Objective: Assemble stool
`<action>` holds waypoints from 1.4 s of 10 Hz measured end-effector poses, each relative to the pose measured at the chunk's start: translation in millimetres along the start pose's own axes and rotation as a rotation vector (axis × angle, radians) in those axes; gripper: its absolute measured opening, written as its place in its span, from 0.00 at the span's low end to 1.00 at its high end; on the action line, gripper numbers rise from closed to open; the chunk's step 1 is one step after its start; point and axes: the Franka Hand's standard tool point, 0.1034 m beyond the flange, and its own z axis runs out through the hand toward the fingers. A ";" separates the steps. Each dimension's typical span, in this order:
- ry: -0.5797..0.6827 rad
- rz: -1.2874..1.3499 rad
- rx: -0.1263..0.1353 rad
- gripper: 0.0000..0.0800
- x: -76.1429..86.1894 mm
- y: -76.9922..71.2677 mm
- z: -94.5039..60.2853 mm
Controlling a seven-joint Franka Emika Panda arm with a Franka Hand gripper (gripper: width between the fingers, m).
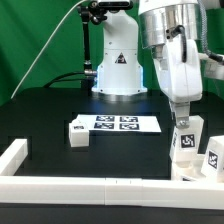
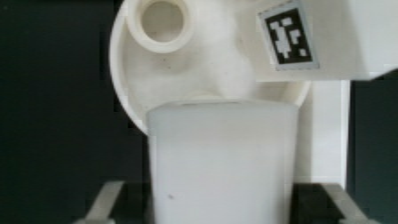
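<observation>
My gripper (image 1: pixel 185 127) reaches down at the exterior view's right and is shut on a white stool leg (image 1: pixel 186 146) that stands upright with a marker tag on its side. In the wrist view this leg (image 2: pixel 222 160) fills the space between my fingers (image 2: pixel 111 200). Just beyond it lies the round white seat (image 2: pixel 178 75), with an open socket hole (image 2: pixel 164 22). A second leg (image 2: pixel 299 42), also tagged, stands on the seat beside the held one; it shows as well in the exterior view (image 1: pixel 214 155). There the seat is mostly hidden behind the legs.
A third loose leg (image 1: pixel 78 132) lies on the black table at the exterior view's left. The marker board (image 1: pixel 122 123) lies flat behind it. A long white border rail (image 1: pixel 90 186) runs along the front and turns up the left side. The robot base (image 1: pixel 117 65) stands at the back.
</observation>
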 end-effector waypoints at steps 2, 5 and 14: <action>-0.001 0.128 0.000 0.42 -0.5 0.1 0.1; -0.032 0.388 0.011 0.42 0.5 -0.2 0.5; -0.089 0.717 0.074 0.42 -3.8 0.9 2.5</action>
